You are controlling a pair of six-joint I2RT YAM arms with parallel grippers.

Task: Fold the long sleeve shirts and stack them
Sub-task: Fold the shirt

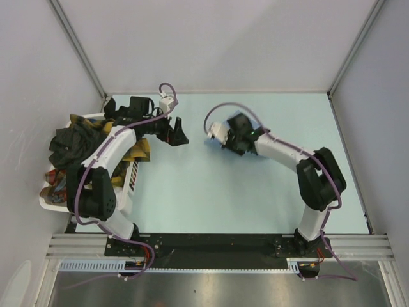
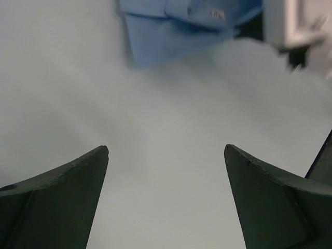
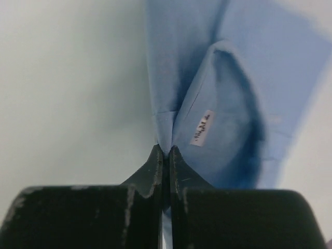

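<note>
A light blue shirt with a collar and a small white label fills the upper right of the right wrist view. My right gripper is shut on a fold of its cloth near the collar. In the left wrist view the same blue shirt shows at the top edge, beyond my left gripper, which is open with only bare table between its fingers. From above, the left gripper and right gripper face each other at mid-table, and I cannot make the blue shirt out there. Dark, yellow plaid and red plaid shirts lie heaped at the left.
A white slatted basket at the table's left edge holds the heaped shirts, and the left arm reaches over it. Grey walls close the table at the back and both sides. The right wrist's white camera housing shows in the left wrist view.
</note>
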